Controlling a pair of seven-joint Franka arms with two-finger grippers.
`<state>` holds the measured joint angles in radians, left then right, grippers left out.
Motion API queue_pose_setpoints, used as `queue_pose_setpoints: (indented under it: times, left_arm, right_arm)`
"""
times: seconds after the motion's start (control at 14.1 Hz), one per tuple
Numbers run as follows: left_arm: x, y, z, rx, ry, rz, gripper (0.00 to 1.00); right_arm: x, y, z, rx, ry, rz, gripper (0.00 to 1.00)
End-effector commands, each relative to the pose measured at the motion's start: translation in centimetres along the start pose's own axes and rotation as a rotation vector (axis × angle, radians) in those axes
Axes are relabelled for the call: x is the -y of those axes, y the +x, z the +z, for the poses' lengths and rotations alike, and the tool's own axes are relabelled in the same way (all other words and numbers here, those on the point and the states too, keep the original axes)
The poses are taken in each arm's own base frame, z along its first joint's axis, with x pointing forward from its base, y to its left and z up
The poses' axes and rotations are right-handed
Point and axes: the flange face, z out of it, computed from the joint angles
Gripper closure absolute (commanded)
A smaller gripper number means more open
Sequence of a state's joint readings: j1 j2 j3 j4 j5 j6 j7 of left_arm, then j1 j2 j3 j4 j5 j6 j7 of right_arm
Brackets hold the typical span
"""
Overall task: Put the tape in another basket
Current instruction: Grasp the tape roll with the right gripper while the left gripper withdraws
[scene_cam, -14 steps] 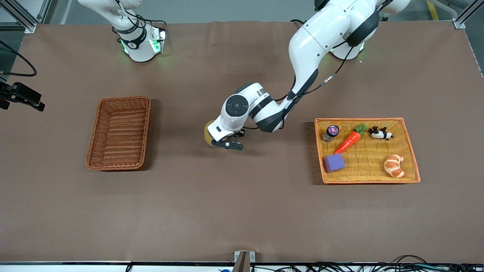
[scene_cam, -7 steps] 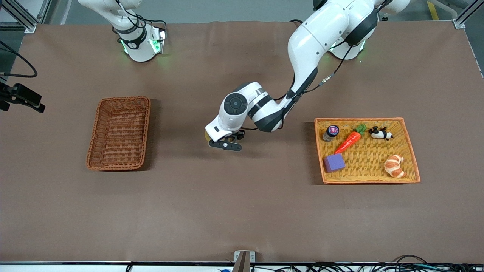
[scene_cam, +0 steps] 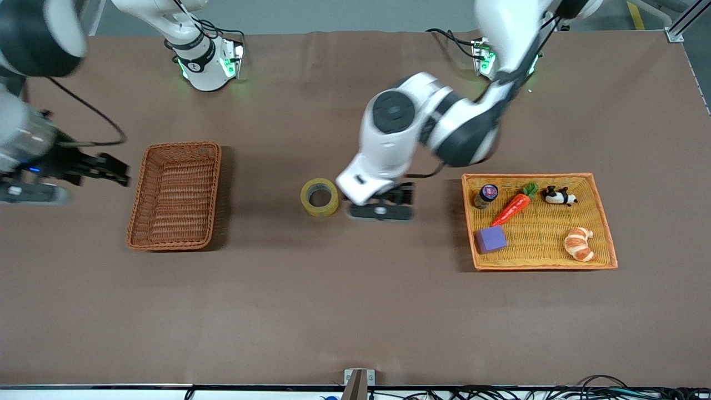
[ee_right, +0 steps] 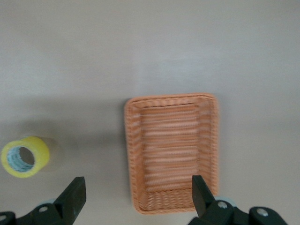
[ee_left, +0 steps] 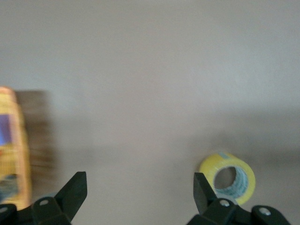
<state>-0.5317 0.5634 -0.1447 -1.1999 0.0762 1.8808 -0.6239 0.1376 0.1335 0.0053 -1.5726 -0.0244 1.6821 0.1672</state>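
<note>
The tape (scene_cam: 319,197), a yellowish ring with a grey core, lies flat on the table between the two baskets, free of any gripper. My left gripper (scene_cam: 380,211) is open and empty, up in the air just beside the tape toward the tray. In the left wrist view the tape (ee_left: 228,178) lies outside one of the spread fingers (ee_left: 200,190). The reddish-brown basket (scene_cam: 180,146) stands empty toward the right arm's end. My right gripper (scene_cam: 111,171) is open and empty, in the air beside that basket. The right wrist view shows the basket (ee_right: 127,154) and the tape (ee_right: 25,157).
The shallow orange-yellow tray (scene_cam: 602,222) at the left arm's end holds a purple cube (scene_cam: 491,239), a carrot (scene_cam: 514,205), a small jar (scene_cam: 486,195), a panda toy (scene_cam: 558,195) and a croissant (scene_cam: 579,244).
My left gripper has let go of the tape, risen and drawn back toward the tray. The tape now lies uncovered on the table. My right arm has swung into view beside the basket.
</note>
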Motion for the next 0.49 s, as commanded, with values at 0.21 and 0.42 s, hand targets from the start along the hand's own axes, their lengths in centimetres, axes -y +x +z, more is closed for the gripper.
queue_pose_setpoints:
  times: [0.21,0.42]
  left_arm:
    - [15.4,2.6,-11.5,-0.013,-0.052,-0.088,0.00]
    - [21.2,3.4,-12.9,-0.010,-0.022,-0.151,0.00]
  right_arm:
    - [13.9,-3.3,12.8,-0.017,0.002,-0.022,0.00]
    - [19.9,-5.6,17.3,0.002,-0.011,-0.070,0.00]
